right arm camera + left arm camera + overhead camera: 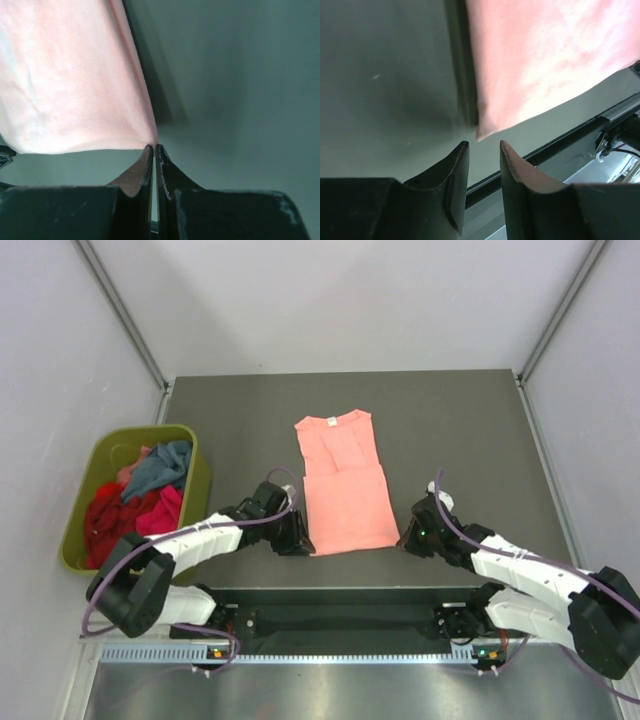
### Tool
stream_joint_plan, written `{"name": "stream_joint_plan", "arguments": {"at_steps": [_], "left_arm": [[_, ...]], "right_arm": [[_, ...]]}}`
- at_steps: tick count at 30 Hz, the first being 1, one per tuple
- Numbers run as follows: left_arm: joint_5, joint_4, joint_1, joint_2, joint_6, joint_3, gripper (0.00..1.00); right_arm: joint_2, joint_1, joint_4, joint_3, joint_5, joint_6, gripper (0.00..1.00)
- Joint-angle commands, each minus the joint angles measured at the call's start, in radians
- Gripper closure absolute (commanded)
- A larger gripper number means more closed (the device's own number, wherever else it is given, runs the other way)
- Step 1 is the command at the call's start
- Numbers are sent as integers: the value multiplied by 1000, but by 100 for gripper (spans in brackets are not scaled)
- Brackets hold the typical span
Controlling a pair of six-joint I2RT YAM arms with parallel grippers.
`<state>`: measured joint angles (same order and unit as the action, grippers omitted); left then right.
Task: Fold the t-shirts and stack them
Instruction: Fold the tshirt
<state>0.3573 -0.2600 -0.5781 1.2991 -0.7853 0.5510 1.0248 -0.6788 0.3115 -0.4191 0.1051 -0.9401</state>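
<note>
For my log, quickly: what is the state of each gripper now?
Left gripper: open, holding nothing.
Right gripper: closed on the corner of the pink t-shirt.

This is looking like a robotics lab cell, not a home. A left arm and a right arm are sitting bolted at the near edge of a dark grey table, beside a slotted metal rail. Plain pale wall panels are closing it in on 3 sides, with aluminium struts running along the joins. Purple cables are looping along both arms. An olive-green bin of crumpled shirts is standing on the table.
</note>
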Motion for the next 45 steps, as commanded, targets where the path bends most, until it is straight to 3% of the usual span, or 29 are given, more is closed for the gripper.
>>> {"name": "stream_joint_plan", "arguments": {"at_steps": [1,11,25,27,28,29,38,45], "left_arm": [[2,131,-22,22,-37,-6,63],[-58,74,-38,80,-48,-14,68],[-46,62,-60,83,-55,6,65],[-35,76,-63,88,-57,1,74],[-26,80,-66,91,-60,0,83],[-12,79,-69,89,-65,0,100],[-193,-224,-176,-118,-77,131,100],[-247,-327,-253,-188,-117,199,100]], "right_arm": [[-15,-27,-34,26,10,-26,100],[-17,-36,-35,39,19,-23,100],[-23,-36,-37,59,25,-26,100],[-26,-34,-34,59,28,-29,100],[-29,-36,-32,59,27,-31,100],[-32,-36,-20,54,31,-31,100],[-215,-100,192,-24,142,-69,100],[-373,-166,273,-49,169,-114,100]]}}
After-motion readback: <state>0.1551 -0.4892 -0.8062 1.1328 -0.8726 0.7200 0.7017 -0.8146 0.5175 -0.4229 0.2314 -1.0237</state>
